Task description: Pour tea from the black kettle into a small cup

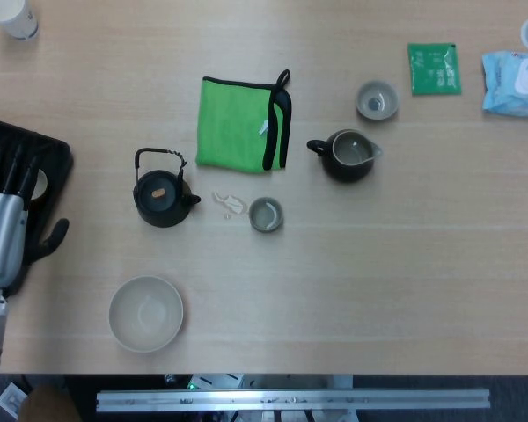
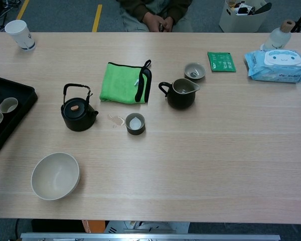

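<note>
The black kettle (image 1: pixel 163 195) (image 2: pixel 79 113) stands upright on the table with its handle raised and its lid on. To its right sits a small grey cup (image 1: pixel 266 214) (image 2: pixel 135 123). My left hand (image 1: pixel 4 224) is at the far left edge of the head view, well apart from the kettle, above the black tray (image 1: pixel 60 151). Its fingers are stretched out, the thumb is held apart, and it holds nothing. The chest view shows only a dark fingertip at its left edge. My right hand shows in neither view.
A green cloth (image 1: pixel 242 123) lies behind the kettle. A dark pitcher (image 1: pixel 348 156) and another small cup (image 1: pixel 376 100) stand at centre right. A pale bowl (image 1: pixel 145 312) sits near the front edge. The tray (image 2: pixel 20 108) holds small cups. A green packet (image 1: pixel 434 69) and wipes (image 1: pixel 516 81) lie far right.
</note>
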